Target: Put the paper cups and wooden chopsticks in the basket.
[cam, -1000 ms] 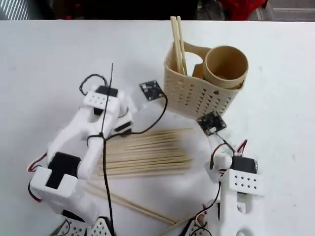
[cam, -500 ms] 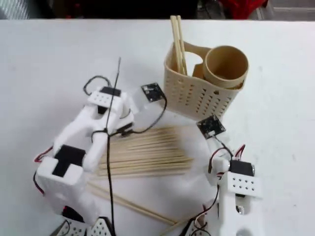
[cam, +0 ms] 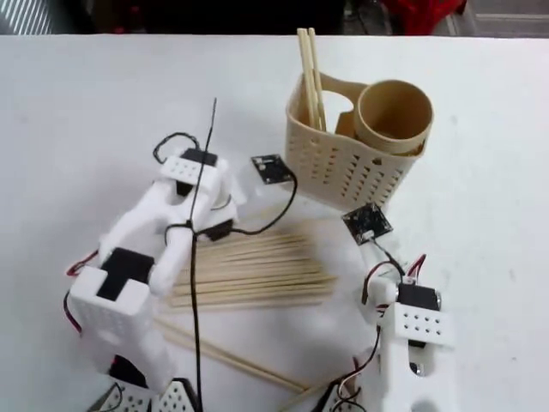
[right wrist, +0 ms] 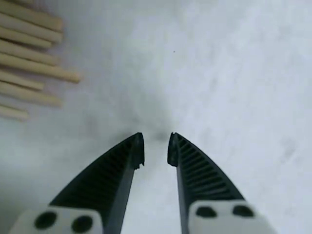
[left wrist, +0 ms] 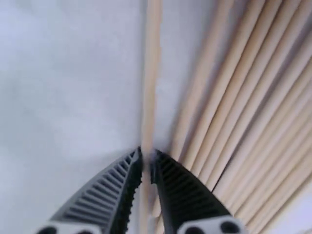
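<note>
High view, basket (cam: 343,176) holding cup (cam: 393,116), two chopsticks (cam: 310,77)

A white table (cam: 94,86) runs back to a dark strip of room (cam: 214,15) beyond its far edge, with a red object (cam: 425,12) behind one far corner and a pale ribbed panel (cam: 19,15) behind the other.

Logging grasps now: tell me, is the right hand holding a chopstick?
No: the right hand is open over bare table, with the chopsticks lying apart from it.
</note>
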You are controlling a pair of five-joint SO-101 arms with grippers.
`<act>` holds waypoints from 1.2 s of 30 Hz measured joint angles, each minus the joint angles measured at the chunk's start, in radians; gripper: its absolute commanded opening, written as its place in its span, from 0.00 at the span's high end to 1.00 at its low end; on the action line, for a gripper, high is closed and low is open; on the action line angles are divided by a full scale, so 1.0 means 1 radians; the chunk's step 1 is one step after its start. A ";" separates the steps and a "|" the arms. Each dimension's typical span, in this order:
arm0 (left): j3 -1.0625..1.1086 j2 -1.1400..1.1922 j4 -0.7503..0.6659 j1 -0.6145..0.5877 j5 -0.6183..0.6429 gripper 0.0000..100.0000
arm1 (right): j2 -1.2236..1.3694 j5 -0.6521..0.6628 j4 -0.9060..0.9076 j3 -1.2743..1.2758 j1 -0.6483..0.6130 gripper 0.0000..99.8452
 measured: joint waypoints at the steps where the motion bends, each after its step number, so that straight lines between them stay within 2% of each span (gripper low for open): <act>1: -0.005 0.000 0.017 0.000 0.000 0.98 | 0.000 0.000 0.000 0.000 0.000 0.91; 5: -0.018 -0.032 0.089 -0.021 -0.021 0.98 | 0.000 0.000 0.000 0.000 0.000 0.91; 14: 0.014 -0.239 0.183 -0.175 -0.031 0.98 | 0.000 0.000 0.000 0.000 0.000 0.91; 36: 0.028 -0.242 0.187 -0.187 0.015 0.97 | 0.000 0.000 0.000 0.011 0.000 0.91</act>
